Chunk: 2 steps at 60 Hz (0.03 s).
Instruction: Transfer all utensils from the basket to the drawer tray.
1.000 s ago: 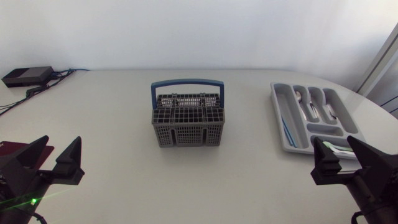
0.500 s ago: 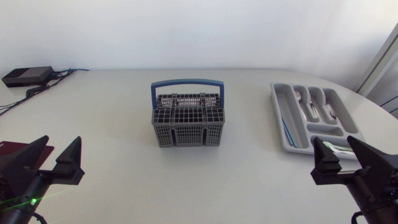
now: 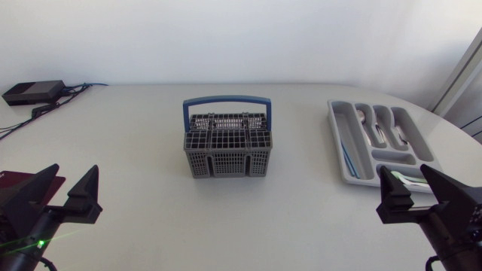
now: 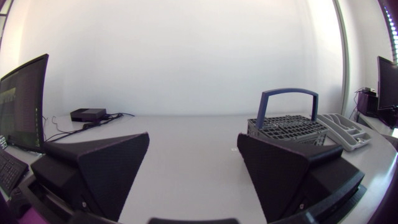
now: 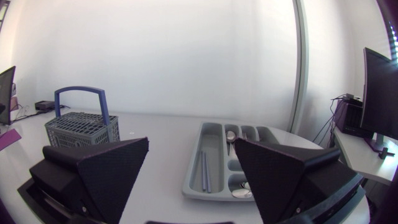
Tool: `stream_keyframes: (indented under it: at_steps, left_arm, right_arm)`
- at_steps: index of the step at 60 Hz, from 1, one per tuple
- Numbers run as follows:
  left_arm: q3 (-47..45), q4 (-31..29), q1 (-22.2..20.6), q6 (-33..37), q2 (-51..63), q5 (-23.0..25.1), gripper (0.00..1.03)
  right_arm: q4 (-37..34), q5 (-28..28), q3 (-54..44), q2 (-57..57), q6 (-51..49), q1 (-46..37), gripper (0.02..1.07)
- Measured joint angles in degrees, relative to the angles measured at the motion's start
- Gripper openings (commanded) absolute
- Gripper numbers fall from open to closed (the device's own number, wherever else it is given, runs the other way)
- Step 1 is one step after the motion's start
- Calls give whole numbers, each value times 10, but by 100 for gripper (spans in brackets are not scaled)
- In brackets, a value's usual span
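Note:
A grey cutlery basket [image 3: 227,149] with a blue handle stands mid-table; no utensil shows above its grid. It also shows ahead of the left fingers, the basket [image 4: 289,129], and far off in the right wrist view, the basket [image 5: 82,127]. The grey drawer tray [image 3: 339,143] lies at the right with spoons and blue sticks in its compartments; the tray [image 5: 214,163] lies just ahead of the right fingers. My left gripper [image 3: 51,194] rests open at the near left edge, nothing between its fingers. My right gripper [image 3: 420,193] rests open at the near right, just before the tray.
A black box [image 3: 33,92] with cables sits at the far left corner of the table. A dark red flat object [image 3: 15,181] lies at the left edge beside my left arm.

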Motion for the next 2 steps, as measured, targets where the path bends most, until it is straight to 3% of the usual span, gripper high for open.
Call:
stream_keyframes:
  at_steps: [2]
  left_arm:
    - [0,0,0,0,0,0,99]
  right_arm:
    - [0,0,0,0,0,0,102]
